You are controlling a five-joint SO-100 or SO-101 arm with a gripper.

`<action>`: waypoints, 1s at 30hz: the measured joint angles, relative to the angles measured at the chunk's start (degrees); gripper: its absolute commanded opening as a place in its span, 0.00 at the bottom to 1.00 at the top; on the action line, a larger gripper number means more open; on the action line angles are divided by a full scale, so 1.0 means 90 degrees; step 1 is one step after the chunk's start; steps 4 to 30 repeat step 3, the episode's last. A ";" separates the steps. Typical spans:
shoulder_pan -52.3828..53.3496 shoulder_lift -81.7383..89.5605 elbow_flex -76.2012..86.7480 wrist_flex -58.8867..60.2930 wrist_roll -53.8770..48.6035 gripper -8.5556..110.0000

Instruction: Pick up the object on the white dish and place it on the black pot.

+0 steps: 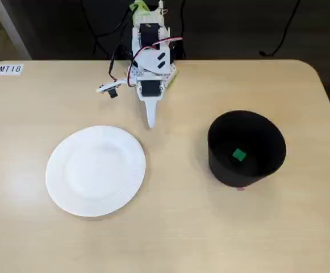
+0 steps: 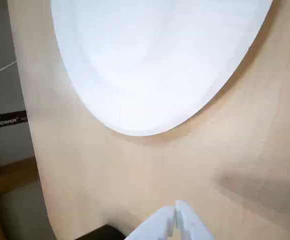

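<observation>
the object [image 1: 238,154] lay inside the black pot [image 1: 267,162] at frame right; white dish [image 1: 95,170] bare, so placement appeared done; jaws closed, empty, upper centre.

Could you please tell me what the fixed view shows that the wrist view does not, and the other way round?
Only the fixed view shows the black pot with the green cube inside it, the whole arm folded at the table's far edge, and the "MT18" label. Only the wrist view shows a dark "NEEWER" item beyond the table edge. Both show the white dish with nothing on it, the wooden table, and the gripper, whose fingertips meet in the wrist view.
</observation>
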 measured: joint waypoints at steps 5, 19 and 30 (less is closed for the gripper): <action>0.0000 0.0000 0.0000 0.0000 0.0000 0.07; 0.0000 0.0000 0.0000 0.0000 0.0000 0.07; 0.0000 0.0000 0.0000 0.0000 0.0000 0.07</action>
